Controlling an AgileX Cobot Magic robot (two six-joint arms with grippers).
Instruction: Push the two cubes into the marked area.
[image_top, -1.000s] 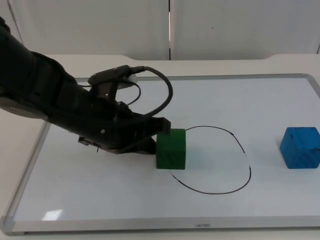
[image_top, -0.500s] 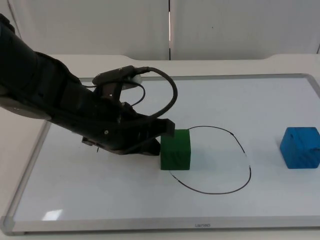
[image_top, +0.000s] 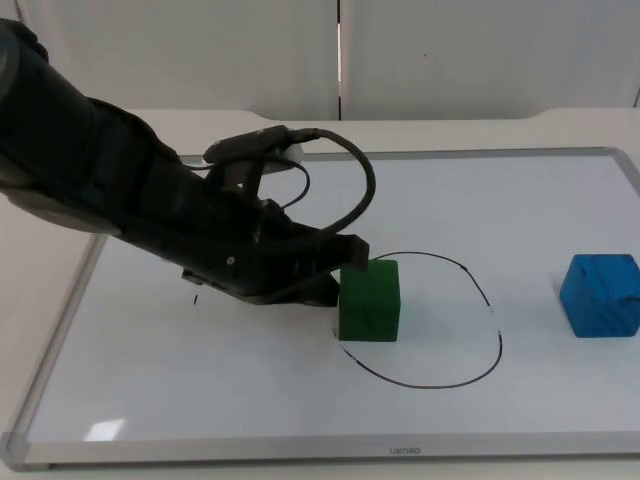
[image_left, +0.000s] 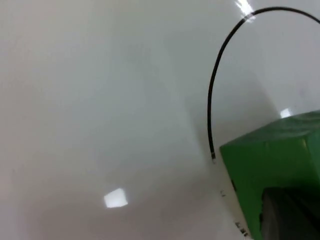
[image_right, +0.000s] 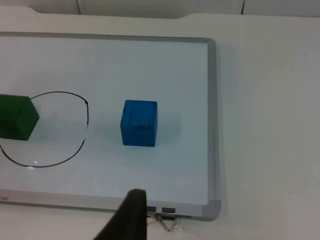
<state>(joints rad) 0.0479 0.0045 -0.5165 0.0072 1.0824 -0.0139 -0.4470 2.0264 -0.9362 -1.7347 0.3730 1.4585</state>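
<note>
Cubes lie apart on the whiteboard (image_top: 560, 420): the green cube (image_top: 369, 300) sits on the left edge of the drawn oval (image_top: 497, 335), partly inside it, and the blue cube (image_top: 600, 294) rests well outside, near the board's right side. Left gripper (image_top: 335, 280) presses against the green cube's left face; whether its fingers are spread cannot be told. Right gripper (image_right: 131, 216) waits off the board.

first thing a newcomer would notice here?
The big black left arm reaching across the whiteboard, its left gripper against the green cube, which sits on the near-left edge of the drawn black outline. Next, the blue cube, alone near the board's right edge, well outside that outline.
</note>
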